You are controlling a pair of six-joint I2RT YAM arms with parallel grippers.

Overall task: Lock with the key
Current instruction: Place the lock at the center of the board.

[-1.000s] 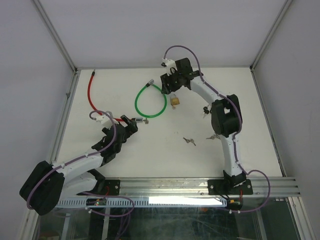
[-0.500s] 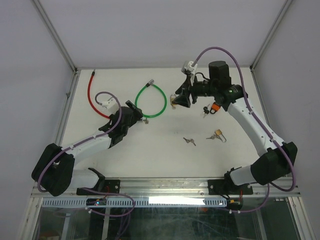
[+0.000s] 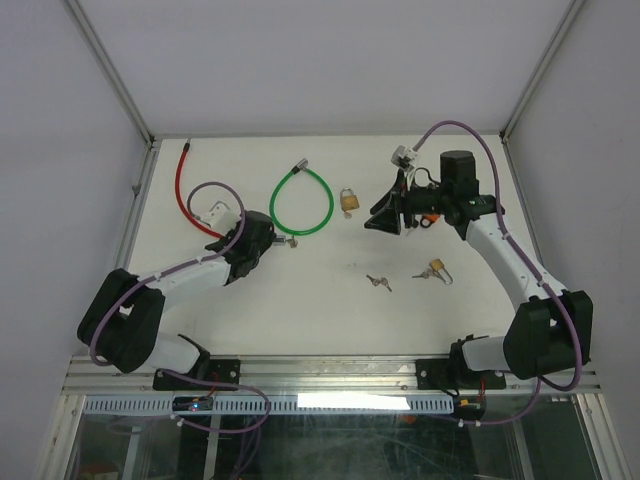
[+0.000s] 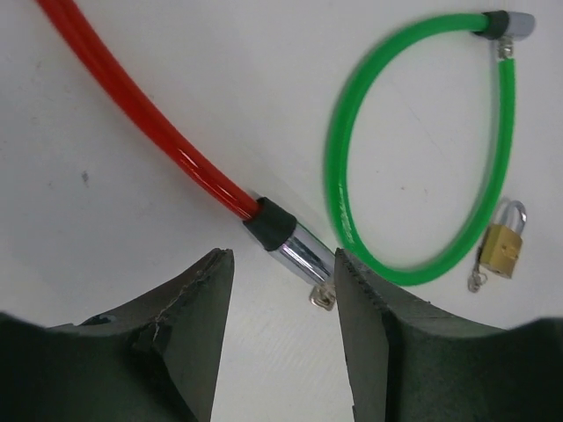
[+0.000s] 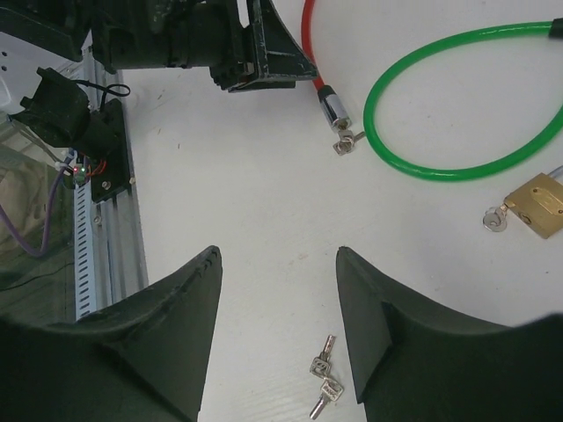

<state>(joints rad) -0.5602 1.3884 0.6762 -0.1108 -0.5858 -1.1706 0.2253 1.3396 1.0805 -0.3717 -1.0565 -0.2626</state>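
Observation:
A red cable lock (image 3: pixel 183 185) lies at the left; its chrome end (image 4: pixel 299 250) has a small key (image 4: pixel 323 299) in it. My left gripper (image 4: pixel 283 281) is open, its jaws either side of that end and just short of it; in the top view it (image 3: pixel 270 240) sits beside the end. A brass padlock (image 3: pixel 349 200) lies on the table. My right gripper (image 3: pixel 380 223) is open and empty, right of the padlock. In the right wrist view it (image 5: pixel 277 272) hovers above a loose key pair (image 5: pixel 323 388).
A green cable lock (image 3: pixel 301 201) forms a loop between the red lock and the brass padlock. A second padlock (image 3: pixel 436 268) with keys lies at the right, near the loose key pair (image 3: pixel 378 282). Grey walls enclose the white table (image 3: pixel 300 310).
My right gripper has drawn back to the right, leaving the brass padlock lying on the table. My left arm has reached forward to the red lock's chrome end.

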